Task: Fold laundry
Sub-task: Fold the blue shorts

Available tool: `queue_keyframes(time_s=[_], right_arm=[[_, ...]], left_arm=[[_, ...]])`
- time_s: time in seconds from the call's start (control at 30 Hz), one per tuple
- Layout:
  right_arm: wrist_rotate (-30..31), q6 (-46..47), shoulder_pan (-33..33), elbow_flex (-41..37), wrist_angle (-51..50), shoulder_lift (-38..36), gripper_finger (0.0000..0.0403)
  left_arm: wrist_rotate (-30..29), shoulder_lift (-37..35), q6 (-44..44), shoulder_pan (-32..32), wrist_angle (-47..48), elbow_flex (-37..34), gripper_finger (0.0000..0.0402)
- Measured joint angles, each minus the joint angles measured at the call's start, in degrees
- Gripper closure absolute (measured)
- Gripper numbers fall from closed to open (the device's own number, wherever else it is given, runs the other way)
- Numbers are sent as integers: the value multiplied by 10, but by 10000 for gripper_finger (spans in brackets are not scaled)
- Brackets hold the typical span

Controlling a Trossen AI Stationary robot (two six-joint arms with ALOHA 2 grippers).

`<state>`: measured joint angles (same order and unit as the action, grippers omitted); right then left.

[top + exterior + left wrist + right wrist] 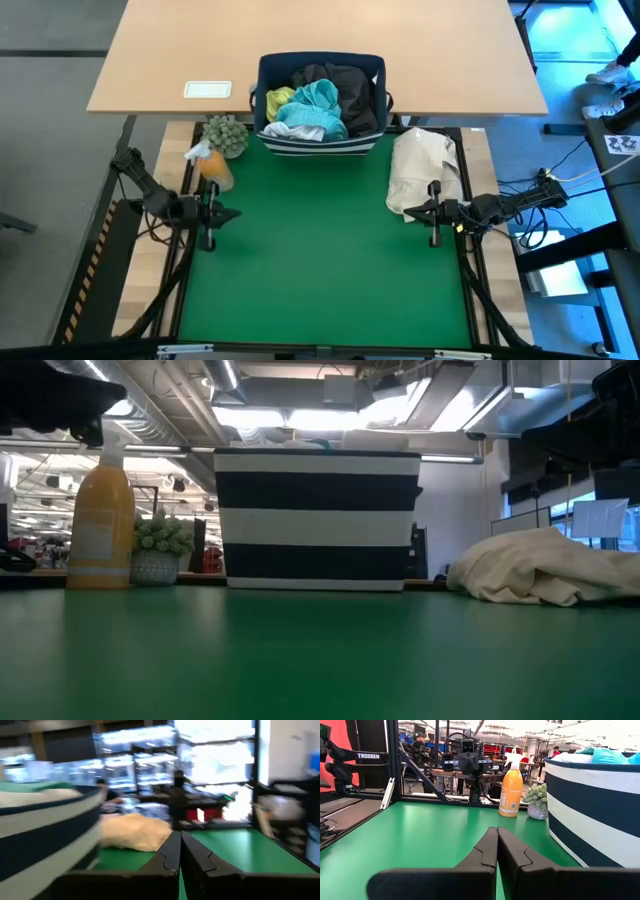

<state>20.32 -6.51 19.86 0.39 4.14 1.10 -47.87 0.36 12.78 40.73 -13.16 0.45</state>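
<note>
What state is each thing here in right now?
Laundry: heaped unfolded in the bin.
Striped bin: upright, full.
Cream cloth bundle: crumpled on the mat.
Orange spray bottle: upright.
Left end effector: shut, empty.
Right end effector: shut, empty, beside the bundle.

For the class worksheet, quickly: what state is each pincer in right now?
Left pincer: closed, holding nothing, at the green mat's left edge.
Right pincer: closed, holding nothing, beside the cream cloth bundle.
</note>
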Motion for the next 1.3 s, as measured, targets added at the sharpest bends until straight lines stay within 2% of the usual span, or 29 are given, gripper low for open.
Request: queue_keyframes(time_s=[0.13,0.27,0.43,0.57,0.63,0.73,1.0,1.3], right_arm=[[-4,1,0,0,36,0,397],[13,-1,0,0,72,0,397],[72,-2,0,0,94,0,397],[118,-2,0,0,93,0,397],[127,-2,0,0,93,0,397],[127,-2,0,0,93,0,397],[127,-2,0,0,94,0,397],[127,12,0,0,97,0,397]], left_arm=[[-44,0,26,0,-49,0,401],[-38,0,34,-17,-92,2,401],[4,0,54,-47,-101,27,401],[75,0,66,-73,-102,47,401],[98,4,79,-87,-102,50,401],[102,17,84,-107,-111,57,401],[120,116,84,-178,-136,121,401],[121,288,73,-296,-98,230,401]])
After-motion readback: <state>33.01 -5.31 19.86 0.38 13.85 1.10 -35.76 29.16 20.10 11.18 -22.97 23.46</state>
